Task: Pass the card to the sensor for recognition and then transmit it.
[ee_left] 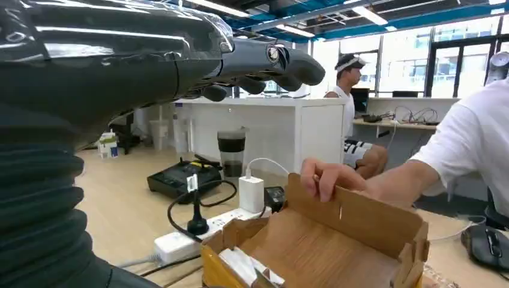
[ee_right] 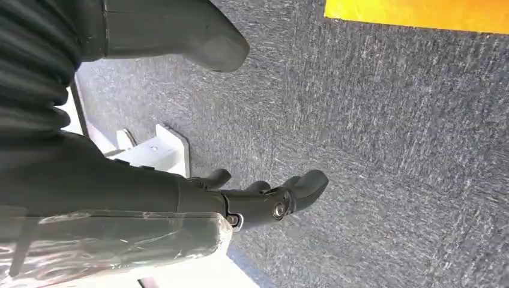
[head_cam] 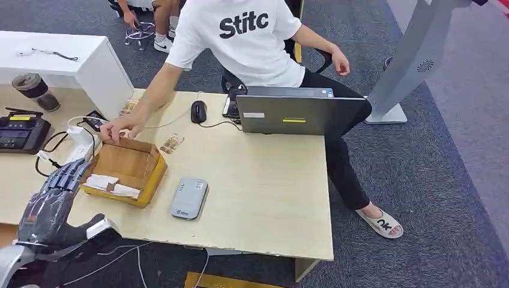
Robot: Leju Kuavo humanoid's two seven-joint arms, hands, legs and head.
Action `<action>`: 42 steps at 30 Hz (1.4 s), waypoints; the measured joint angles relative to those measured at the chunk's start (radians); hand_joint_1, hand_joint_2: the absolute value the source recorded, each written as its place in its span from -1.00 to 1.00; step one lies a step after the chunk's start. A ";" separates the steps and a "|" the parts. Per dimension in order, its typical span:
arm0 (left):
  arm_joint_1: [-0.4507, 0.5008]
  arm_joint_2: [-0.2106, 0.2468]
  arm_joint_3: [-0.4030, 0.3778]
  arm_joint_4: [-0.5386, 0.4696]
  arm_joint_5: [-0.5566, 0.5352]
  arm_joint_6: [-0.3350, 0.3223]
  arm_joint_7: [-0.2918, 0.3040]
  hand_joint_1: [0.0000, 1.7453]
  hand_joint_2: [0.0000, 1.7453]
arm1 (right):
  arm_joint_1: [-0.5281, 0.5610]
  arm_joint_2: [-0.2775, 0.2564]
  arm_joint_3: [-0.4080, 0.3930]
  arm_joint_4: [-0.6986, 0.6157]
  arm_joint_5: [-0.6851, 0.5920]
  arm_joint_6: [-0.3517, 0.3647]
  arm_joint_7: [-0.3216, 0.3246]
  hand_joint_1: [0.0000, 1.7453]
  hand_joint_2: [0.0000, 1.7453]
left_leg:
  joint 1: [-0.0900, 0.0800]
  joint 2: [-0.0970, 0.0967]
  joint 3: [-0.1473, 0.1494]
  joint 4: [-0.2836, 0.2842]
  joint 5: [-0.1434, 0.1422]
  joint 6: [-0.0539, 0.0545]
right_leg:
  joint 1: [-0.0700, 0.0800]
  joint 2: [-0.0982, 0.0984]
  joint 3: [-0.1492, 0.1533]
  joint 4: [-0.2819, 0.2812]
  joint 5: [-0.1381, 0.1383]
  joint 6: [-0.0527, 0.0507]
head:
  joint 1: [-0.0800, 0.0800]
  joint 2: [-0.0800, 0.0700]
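the left hand (head_cam: 55, 193) hovers over the near left part of the wooden table (head_cam: 264, 186), fingers stretched out and apart toward the cardboard box (head_cam: 126, 171), holding nothing; its fingertips come close to the box's left end without plainly touching it. in the left wrist view the same hand (ee_left: 180, 54) reaches forward above the box (ee_left: 324, 246), dark fingers extended and bare. the right hand (ee_right: 252, 201) hangs over grey carpet (ee_right: 390, 150), fingers loosely straight and apart, nothing in it.

the box sits open just beside the left hand. white pieces (head_cam: 111, 183) lie at its near end, possibly the cards, though the view is too coarse to be sure. a person's hand (head_cam: 117, 129) rests on the box's far edge; in the wrist view its fingers (ee_left: 327, 177) curl over the cardboard flap. the person, in a white t-shirt (head_cam: 240, 39), sits at the far side of the table.

just right of the box, apart from it, lies the grey sensor (head_cam: 188, 197), flat on the table. a small card-like item (head_cam: 172, 143) lies beyond the box. farther back are a black mouse (head_cam: 198, 111) and an open laptop (head_cam: 297, 111). to the left of the box are a white power strip (head_cam: 78, 144) with plugs and a black device (head_cam: 21, 133); a dark cup (head_cam: 33, 90) stands behind it.
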 joint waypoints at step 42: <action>-0.125 -0.046 0.072 0.325 -0.110 -0.008 0.039 -1.00 1.00 | -0.004 0.001 -0.013 0.000 0.071 0.039 -0.003 -1.00 1.00 | 0.000 -0.002 0.000 0.000 0.001 0.000 | 0.000 -0.001 0.000 0.000 0.000 0.000 | 0.000 0.000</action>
